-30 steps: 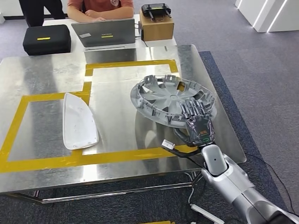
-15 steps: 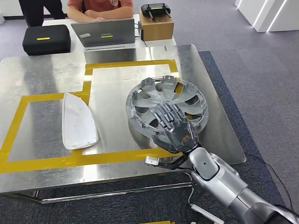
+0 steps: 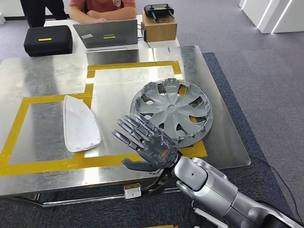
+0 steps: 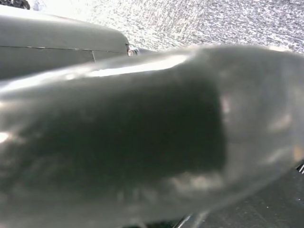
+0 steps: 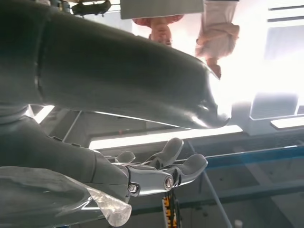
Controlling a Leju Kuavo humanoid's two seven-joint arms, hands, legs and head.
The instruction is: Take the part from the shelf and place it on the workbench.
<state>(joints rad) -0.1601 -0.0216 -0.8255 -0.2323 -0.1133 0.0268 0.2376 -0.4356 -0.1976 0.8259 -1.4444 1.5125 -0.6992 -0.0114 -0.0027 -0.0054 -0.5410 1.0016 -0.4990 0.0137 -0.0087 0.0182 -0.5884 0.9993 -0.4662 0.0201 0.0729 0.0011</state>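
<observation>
Hubcap (image 3: 172, 110) lies flat on counter (image 3: 42, 76), right side, partly over yellow tape (image 3: 50, 165). Right hand (image 3: 148, 145) just beside it, w/ fingers spread, holding nothing. Left hand: can't tell.

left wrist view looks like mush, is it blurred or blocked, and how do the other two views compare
Left wrist view: a dark rounded shape, too close and out of focus, covers most of the frame. Head view: sharp and evenly lit, with soft reflections on the metal workbench around the hubcap and the right robot hand. Right wrist view: bright backlight washes out one side.
</observation>
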